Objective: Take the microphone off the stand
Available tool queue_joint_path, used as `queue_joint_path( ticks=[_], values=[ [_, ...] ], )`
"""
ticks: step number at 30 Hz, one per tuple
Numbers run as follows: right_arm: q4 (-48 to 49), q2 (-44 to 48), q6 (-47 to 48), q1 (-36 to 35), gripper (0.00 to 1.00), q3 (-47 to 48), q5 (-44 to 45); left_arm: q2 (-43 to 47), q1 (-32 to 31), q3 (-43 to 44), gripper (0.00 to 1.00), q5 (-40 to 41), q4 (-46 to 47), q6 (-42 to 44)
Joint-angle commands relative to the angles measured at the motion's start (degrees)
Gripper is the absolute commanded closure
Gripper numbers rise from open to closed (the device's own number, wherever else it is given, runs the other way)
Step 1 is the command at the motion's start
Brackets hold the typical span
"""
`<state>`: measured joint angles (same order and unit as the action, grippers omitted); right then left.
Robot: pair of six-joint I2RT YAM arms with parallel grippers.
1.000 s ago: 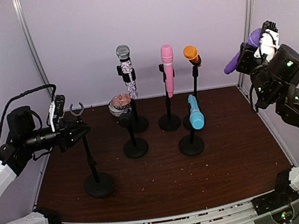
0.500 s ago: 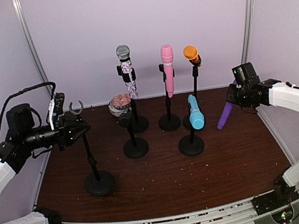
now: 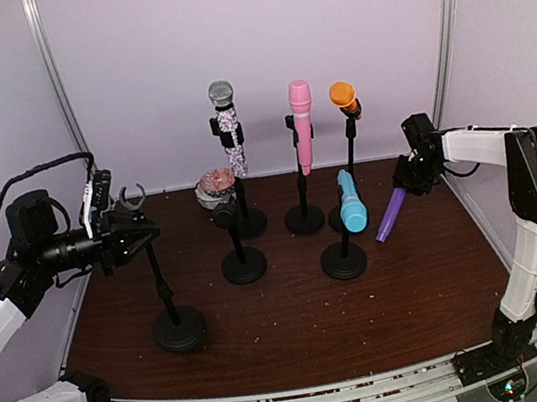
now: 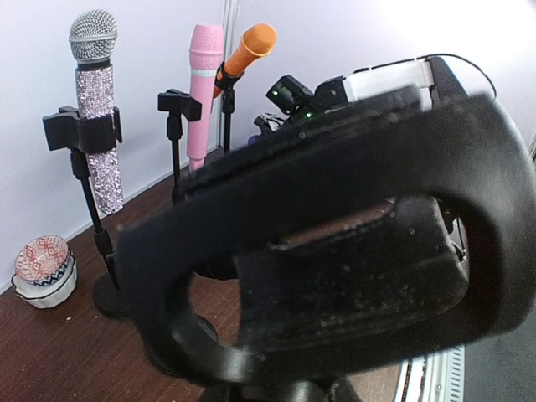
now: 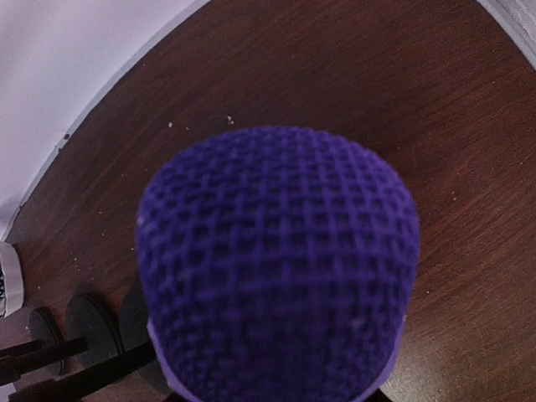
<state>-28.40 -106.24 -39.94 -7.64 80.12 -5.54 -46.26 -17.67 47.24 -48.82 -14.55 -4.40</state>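
Note:
A purple microphone [image 3: 389, 213] hangs slanted over the right back of the table, tail down near the wood. My right gripper [image 3: 409, 178] is shut on its upper part. In the right wrist view its mesh head [image 5: 276, 260] fills the frame and hides my fingers. The empty black stand [image 3: 163, 287] stands at the front left, its U-shaped clip [image 3: 133, 194] bare. My left gripper [image 3: 144, 232] is shut on the pole just under that clip. The clip [image 4: 335, 251] looms large in the left wrist view and covers the jaws.
Other stands hold a glitter microphone [image 3: 228, 131], a pink one [image 3: 303, 125], an orange one [image 3: 343, 99] and a blue one [image 3: 350, 201]. A small patterned bowl [image 3: 214, 187] sits in a white bowl on the table at mid-back. Side walls close in on both sides.
My right arm swung down from high by the right wall to low over the table, carrying the purple microphone. The left gripper stayed on the stand, shifting slightly left.

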Motion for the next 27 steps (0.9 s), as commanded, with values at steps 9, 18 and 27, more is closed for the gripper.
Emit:
queue_joint_path(
  ticks=[9, 18, 27],
  values=[
    [-11.12, -9.32, -1.49, 0.17, 0.53, 7.46, 3.43, 0.96, 0.1, -5.25, 1.0, 6.0, 17.01, 1.32],
    [-9.11, -3.82, -2.18, 0.04, 0.25, 3.71, 3.28, -7.21, 0.1, -2.51, 1.0, 7.57, 25.65, 0.5],
    [3.84, 20.01, -1.88, -10.11, 0.25, -10.68, 8.53, -7.57, 0.1, -3.47, 1.0, 13.71, 25.42, -1.23]
  ],
)
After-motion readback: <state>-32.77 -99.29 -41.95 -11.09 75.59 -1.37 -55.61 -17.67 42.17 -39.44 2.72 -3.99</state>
